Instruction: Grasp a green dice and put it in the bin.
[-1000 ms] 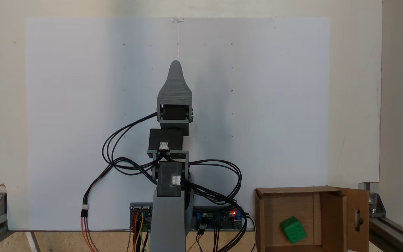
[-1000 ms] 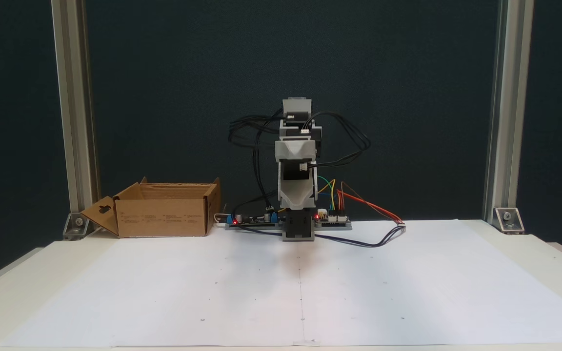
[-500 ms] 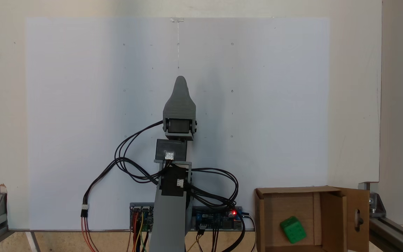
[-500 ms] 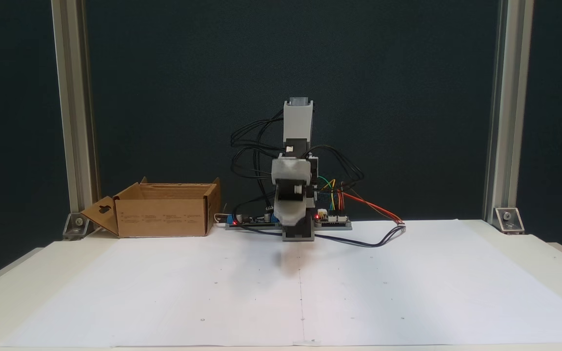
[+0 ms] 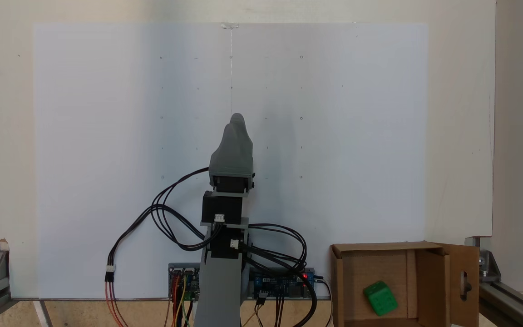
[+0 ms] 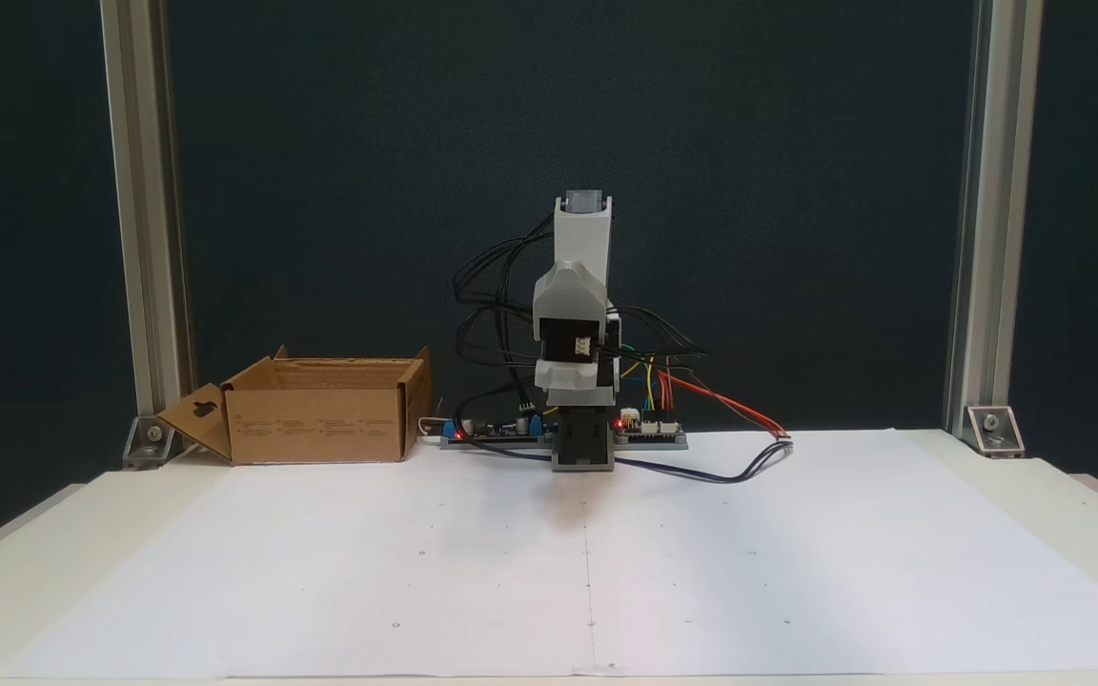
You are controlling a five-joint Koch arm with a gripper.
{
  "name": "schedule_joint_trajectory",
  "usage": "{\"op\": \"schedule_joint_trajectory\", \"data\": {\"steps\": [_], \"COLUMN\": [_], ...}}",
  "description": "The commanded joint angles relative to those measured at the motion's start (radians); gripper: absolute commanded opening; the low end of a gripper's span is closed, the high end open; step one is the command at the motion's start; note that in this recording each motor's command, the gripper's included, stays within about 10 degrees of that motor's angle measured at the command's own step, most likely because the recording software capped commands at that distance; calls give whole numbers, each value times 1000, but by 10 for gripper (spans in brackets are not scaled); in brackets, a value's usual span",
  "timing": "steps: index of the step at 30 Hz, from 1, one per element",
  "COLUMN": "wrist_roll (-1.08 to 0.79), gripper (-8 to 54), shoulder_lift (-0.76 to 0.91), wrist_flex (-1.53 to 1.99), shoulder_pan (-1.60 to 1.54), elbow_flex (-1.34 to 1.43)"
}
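Observation:
The green dice [image 5: 380,297] lies on the floor of the bin [image 5: 339,281], a brown cardboard box with open flaps at the lower right of a fixed view. In another fixed view the bin [image 6: 320,424] stands at the left, beside the arm's base, and its walls hide the inside. The grey gripper [image 5: 237,119] points out over the white sheet, well left of the bin and away from the dice. The two tips overlap, so the jaws' gap is hidden. From the front the gripper [image 6: 576,393] hangs folded close to the base with nothing seen in it.
Circuit boards [image 5: 284,284] and looping black cables [image 5: 170,218] sit around the arm's base. Coloured wires [image 6: 721,405] trail onto the white paper sheet [image 6: 587,572]. Aluminium posts [image 6: 144,238] stand at the table's back corners.
The arm has folded back toward its base, and the gripper tip has drawn in. The dice and bin have stayed still.

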Motion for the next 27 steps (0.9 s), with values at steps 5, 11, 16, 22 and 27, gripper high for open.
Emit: {"op": "schedule_joint_trajectory", "data": {"steps": [5, 11, 16, 22, 27], "wrist_roll": [-41, -46, -43, -43, -41], "gripper": [433, 438, 439, 443, 444], "shoulder_lift": [110, 109, 106, 106, 106], "wrist_flex": [-127, -132, -115, -112, -112], "shoulder_pan": [-2, 6, 5, 0, -8], "elbow_flex": [91, 97, 97, 97, 97]}}
